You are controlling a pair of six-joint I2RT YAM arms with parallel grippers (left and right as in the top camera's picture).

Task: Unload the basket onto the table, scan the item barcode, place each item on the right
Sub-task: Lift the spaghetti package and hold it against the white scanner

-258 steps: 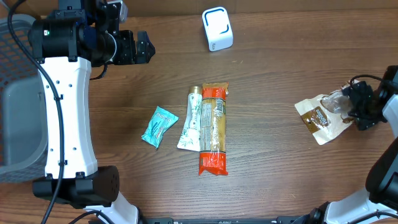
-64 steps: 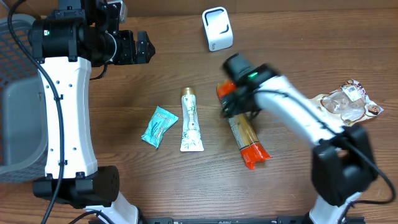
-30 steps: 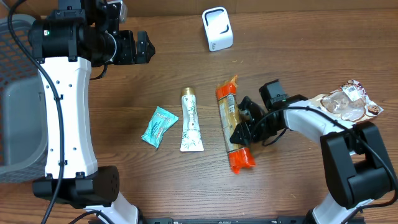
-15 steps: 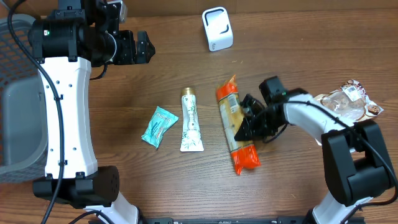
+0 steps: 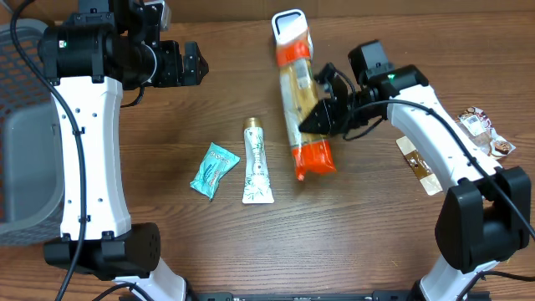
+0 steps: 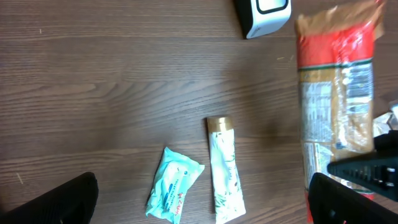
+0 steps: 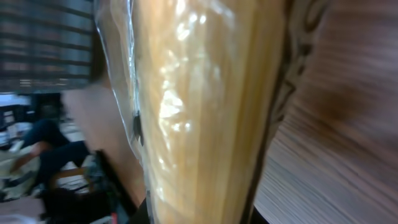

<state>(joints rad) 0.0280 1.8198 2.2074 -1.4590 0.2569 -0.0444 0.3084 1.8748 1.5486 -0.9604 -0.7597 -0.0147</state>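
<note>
Dark brown wood-grain covers the table (image 5: 167, 242), which is matt and evenly lit. A grey mesh basket (image 5: 21, 125) stands at its left edge. Beyond the table, the right wrist view gives a blurred, dim room with a seated person in blue trousers.

Writing and labels: nothing is legible.
- The spaghetti pack (image 5: 299, 100) is clear film with orange ends. In the left wrist view it shows a pale printed panel (image 6: 339, 87) of fine text, too small to read.
- The white tube (image 5: 257, 163) has a gold cap and green print that we cannot read.
- The teal sachet (image 5: 214, 170) bears white lettering that cannot be made out.
- The crumpled snack packet (image 5: 481, 138) at the right edge shows a small label, also unreadable.
- The white scanner (image 6: 264, 11) has a dark window outlined on its face and no visible marking.

Position of the item: the right gripper (image 5: 318, 102) is clamped on the right-hand long side of the spaghetti pack, roughly at mid-length, with one finger on each face. The pack runs lengthwise away from the robot — its far orange end overlaps the scanner in the overhead view, and its near orange end hangs toward the tube. In the right wrist view the strands fill the frame directly at the jaws. It appears to be held clear of the table.

The left gripper (image 5: 196, 64) hangs over the far left of the table, well apart from the pack, with its fingers spread wide and nothing between them.
</note>
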